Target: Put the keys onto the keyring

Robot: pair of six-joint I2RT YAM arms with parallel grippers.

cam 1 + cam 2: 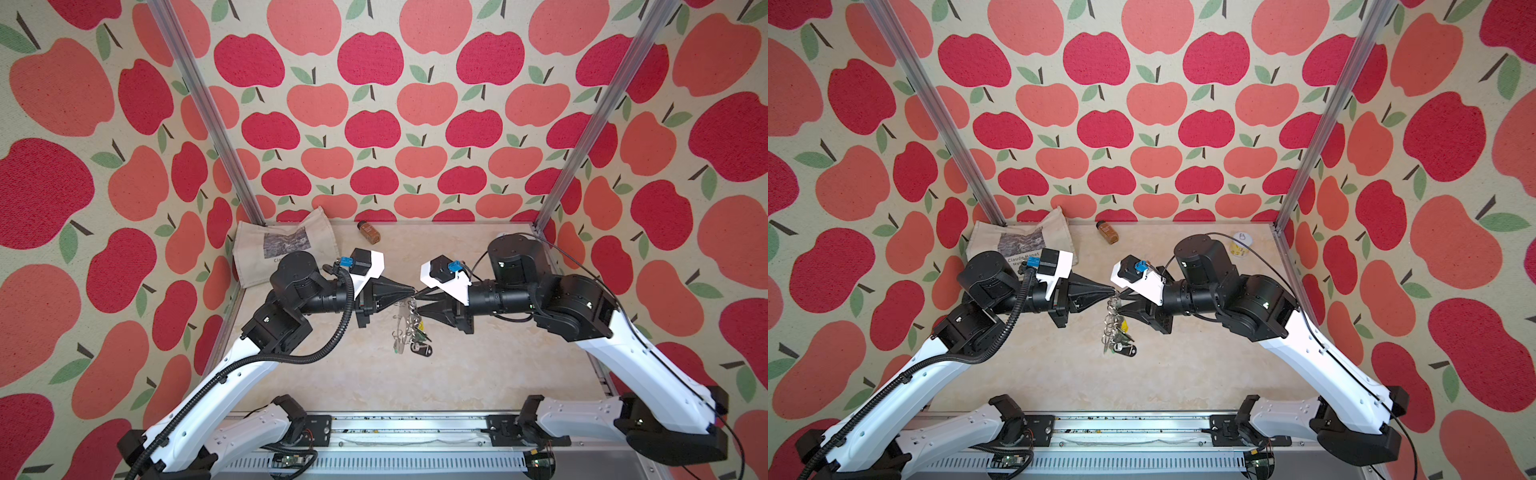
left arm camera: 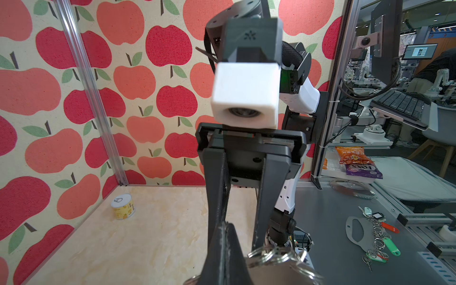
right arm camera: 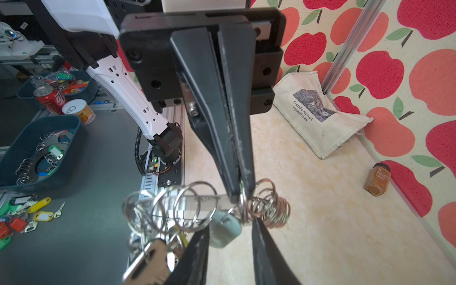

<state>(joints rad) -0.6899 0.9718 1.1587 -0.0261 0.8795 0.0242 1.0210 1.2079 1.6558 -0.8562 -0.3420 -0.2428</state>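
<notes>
keyring (image 1: 410, 316): grey plate, hanging upright midair | keys (image 3: 225, 232): pale-mint tag, dangling among its rings

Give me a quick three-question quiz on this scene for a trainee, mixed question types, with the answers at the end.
1. True or false: the left gripper is shut on the flat grey metal keyring plate, at its edge of silver split rings, and holds it off the table.
2. Which thing lies on its side near the back wall? A) a small brown spice jar B) a green bottle C) a blue cup
3. How do the jaws of the right gripper stand?

Key: 1 true. 2 A. 3 open, the fingers apart; in the right wrist view the pale mint plastic key tag shows between their tips.
</notes>
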